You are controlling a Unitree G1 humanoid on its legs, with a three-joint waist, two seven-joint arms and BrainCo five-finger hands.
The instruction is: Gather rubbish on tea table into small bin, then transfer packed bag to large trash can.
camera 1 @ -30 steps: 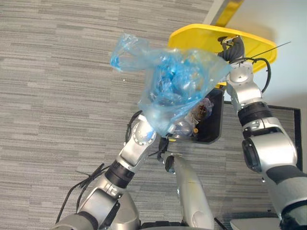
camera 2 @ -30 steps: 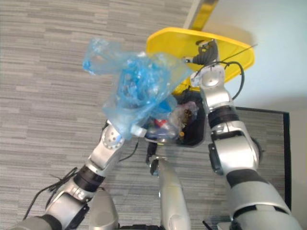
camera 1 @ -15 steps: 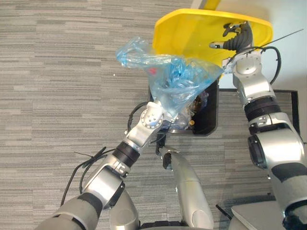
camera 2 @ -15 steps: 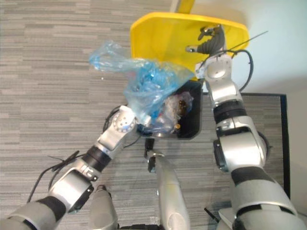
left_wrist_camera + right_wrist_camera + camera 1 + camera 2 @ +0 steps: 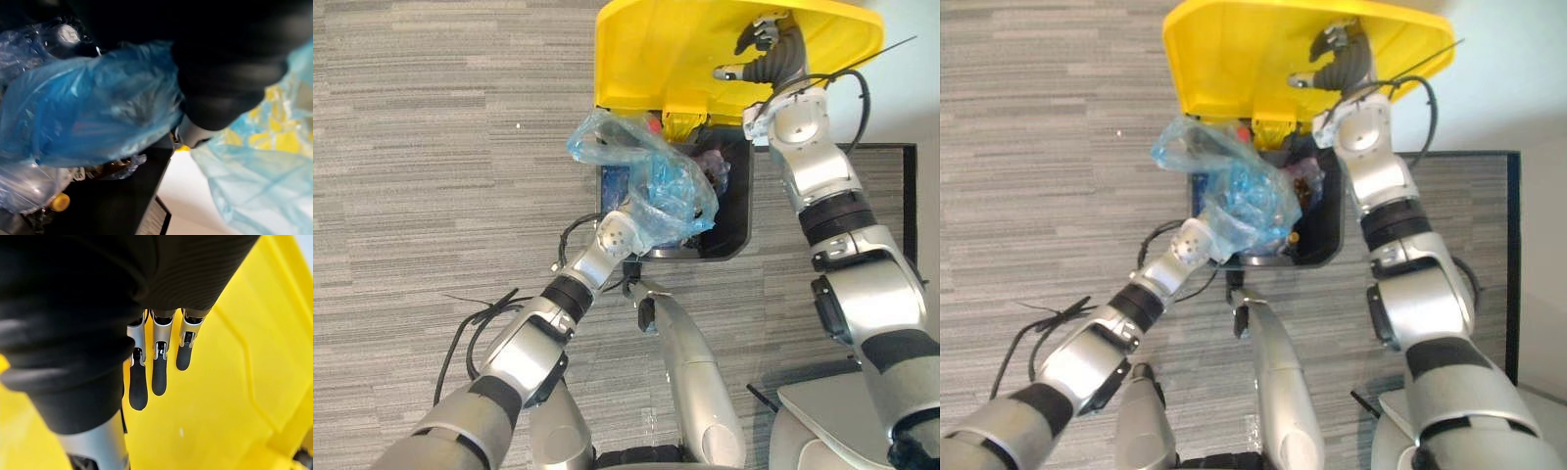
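A blue plastic bag [image 5: 656, 181] stuffed with rubbish sits in the mouth of the black trash can [image 5: 739, 220], its loose top sticking up over the far left rim. My left hand [image 5: 230, 63] is pressed against the bag [image 5: 98, 112], and the plastic hides it in the eye views. The yellow lid [image 5: 675, 49] stands raised behind the can. My right hand [image 5: 769, 49] lies flat on its underside, open, with straight fingers [image 5: 154, 367] touching the yellow plastic [image 5: 234, 382].
Inside the can lie other clear bags and a bottle with a yellow cap [image 5: 59, 201]. Grey striped carpet [image 5: 440, 147] spreads to the left. A dark-edged mat [image 5: 906, 157] and a pale wall lie on the right.
The bag has come down from above the can into its mouth with my left arm. My right hand stays on the raised lid. The camera has shifted.
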